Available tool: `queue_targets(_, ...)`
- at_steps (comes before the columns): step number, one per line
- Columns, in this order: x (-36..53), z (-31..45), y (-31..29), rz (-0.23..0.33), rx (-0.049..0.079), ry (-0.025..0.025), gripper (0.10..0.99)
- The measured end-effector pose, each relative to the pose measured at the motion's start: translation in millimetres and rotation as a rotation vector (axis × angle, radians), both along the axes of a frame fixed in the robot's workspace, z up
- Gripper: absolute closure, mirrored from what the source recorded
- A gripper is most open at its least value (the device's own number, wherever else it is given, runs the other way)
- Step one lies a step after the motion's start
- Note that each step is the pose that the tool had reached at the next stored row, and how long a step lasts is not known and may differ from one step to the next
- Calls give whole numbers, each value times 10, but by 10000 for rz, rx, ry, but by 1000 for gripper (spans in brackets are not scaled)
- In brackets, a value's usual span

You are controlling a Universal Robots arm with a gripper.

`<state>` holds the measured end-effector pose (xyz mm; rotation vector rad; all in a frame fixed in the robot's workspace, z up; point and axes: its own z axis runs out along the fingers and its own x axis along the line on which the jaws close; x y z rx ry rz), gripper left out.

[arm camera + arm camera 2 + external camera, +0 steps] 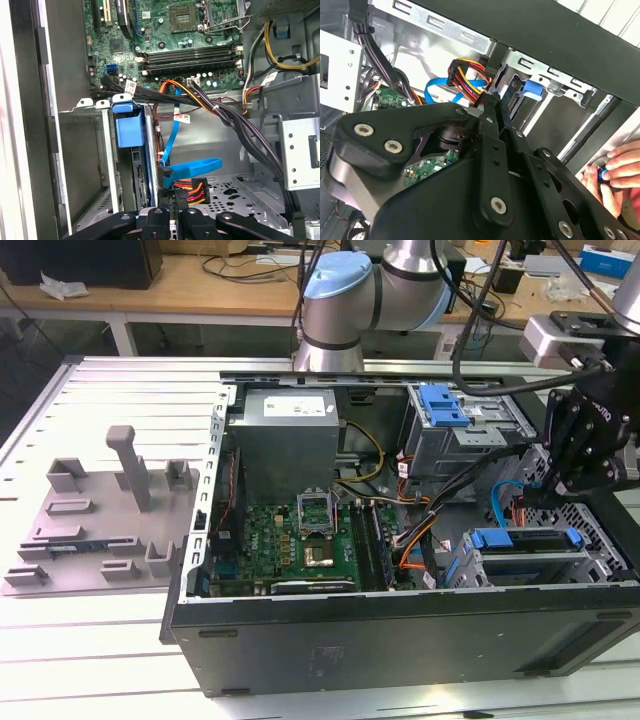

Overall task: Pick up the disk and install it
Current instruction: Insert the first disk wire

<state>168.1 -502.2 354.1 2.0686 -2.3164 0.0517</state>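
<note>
Blue plastic disk carrier [520, 538], matt case [400, 640].

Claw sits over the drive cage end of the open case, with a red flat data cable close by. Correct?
Not quite. The flat data cable is blue, not red, as the first wrist view shows. The rest holds: in the exterior view the claw sits over the drive cage end of the open case, with that cable close by.
</note>
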Motion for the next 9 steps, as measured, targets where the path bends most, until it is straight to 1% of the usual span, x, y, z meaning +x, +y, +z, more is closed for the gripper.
queue_targets(5,0,0,-4,0,-1,0,922)
queue_targets(6,0,1,-29,3,-1,1,922)
queue_targets(8,-4,0,-103,11,-1,0,922)
queue_targets(9,-12,3,-116,26,2,0,922)
